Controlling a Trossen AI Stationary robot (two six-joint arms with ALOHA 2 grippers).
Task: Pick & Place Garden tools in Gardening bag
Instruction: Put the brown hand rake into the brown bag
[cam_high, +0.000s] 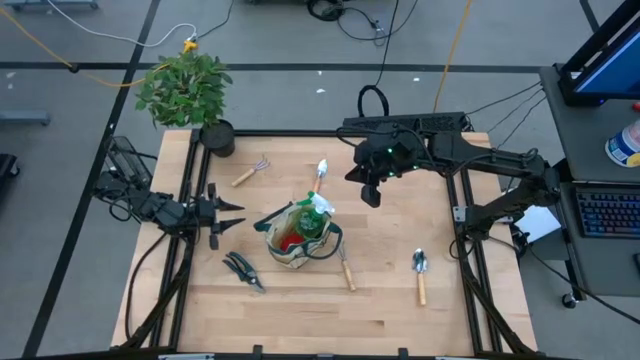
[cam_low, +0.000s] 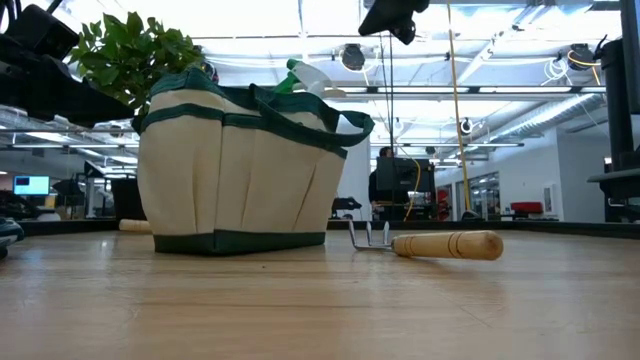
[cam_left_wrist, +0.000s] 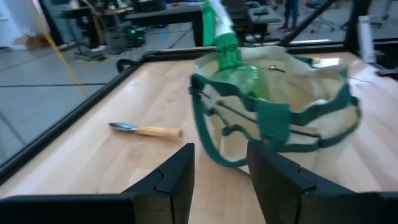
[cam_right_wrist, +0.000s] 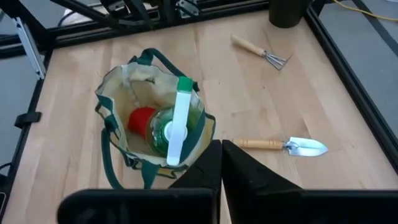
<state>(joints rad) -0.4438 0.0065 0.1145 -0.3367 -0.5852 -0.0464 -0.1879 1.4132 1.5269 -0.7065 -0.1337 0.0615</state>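
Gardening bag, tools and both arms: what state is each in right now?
Bag: upright, open.
Spray bottle: inside bag.
Red item: inside bag.
Shears: on table.
Two trowels: on table.
Two rakes: on table.
Left tool: open, empty.
Right tool: shut, empty.

I'm seeing a beige bag (cam_right_wrist: 124, 118) trimmed in dark green, holding a green bottle (cam_right_wrist: 163, 132) with white trigger beside something red (cam_right_wrist: 140, 119).

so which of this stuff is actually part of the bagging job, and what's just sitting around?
Job:
- gardening bag
- spray bottle, in bag
- red item, in bag
- rake
- second rake
- trowel
- second trowel
- pruning shears

Just there:
- potted plant
- keyboard
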